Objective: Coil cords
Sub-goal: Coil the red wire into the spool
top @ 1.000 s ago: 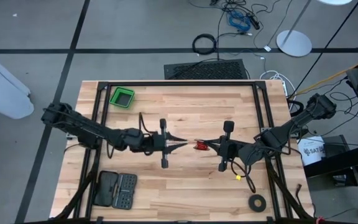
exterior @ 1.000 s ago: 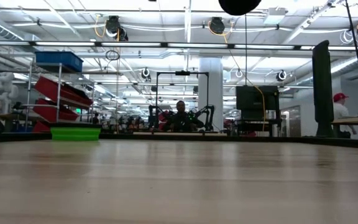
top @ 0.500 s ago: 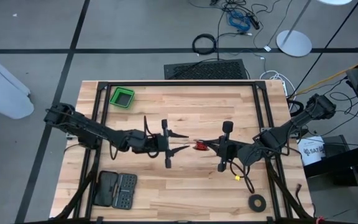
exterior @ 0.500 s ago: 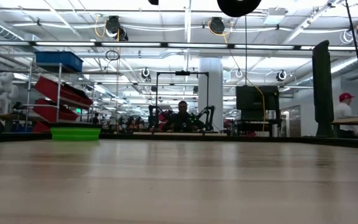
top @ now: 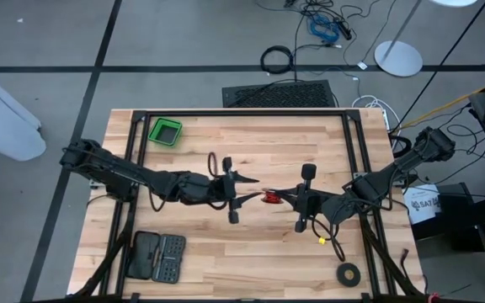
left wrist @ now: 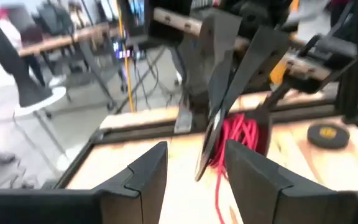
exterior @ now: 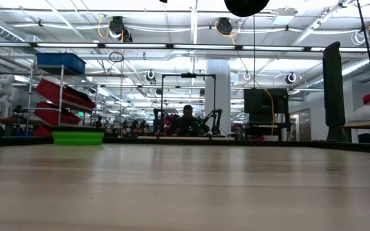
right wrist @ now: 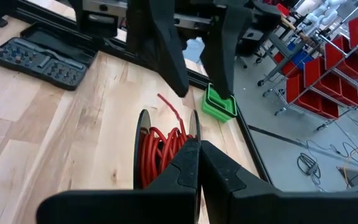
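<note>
Mid-table: 1 cord coil (top: 271, 198) pinched in right pincer (top: 278, 196), left pincer (top: 251, 188) open.

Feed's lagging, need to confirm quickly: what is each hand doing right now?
Left hand: open, holding nothing, facing the cord.
Right hand: shut on the cord, above the table's middle.

Red-stranded cord coil (right wrist: 160, 152) — upright, pinched in closed jaws — mid-table.

Cord (top: 271, 198) mid-table, between left gripper (top: 249, 188) and right gripper (top: 281, 197)
</note>
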